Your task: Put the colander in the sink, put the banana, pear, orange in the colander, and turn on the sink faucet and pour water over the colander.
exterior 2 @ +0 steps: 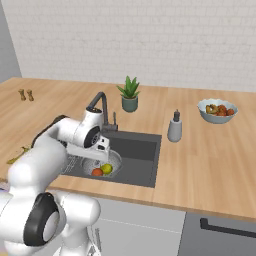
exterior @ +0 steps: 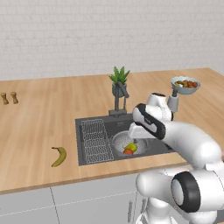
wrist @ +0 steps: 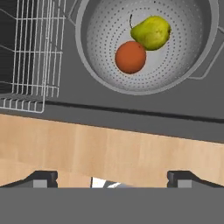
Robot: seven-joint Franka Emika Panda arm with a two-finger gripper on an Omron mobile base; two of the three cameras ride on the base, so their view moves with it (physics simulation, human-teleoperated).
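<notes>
Colander (wrist: 105, 26): matt silver-grey metal, finely perforated walls, smooth rim. Sink (wrist: 131, 105): dark grey, smooth, matt. Wire rack (wrist: 26, 52): thin pale metal wire. Counter (exterior: 39, 127): light wood, plank grain, matt. Faucet (exterior 2: 100, 107): dark grey metal, slight sheen. Pear (wrist: 151, 32): yellow-green, smooth skin. Orange (wrist: 130, 57): matt. Banana (exterior: 59, 156): smooth yellow peel. Wall (exterior: 109, 30): white brick, rough.

Two cameras stand behind the arm, left and right, both looking forward and down across the counter at the sink (exterior: 144, 127). The hand camera hangs close above, looking straight down on the colander (wrist: 144, 85) they also show.
</notes>
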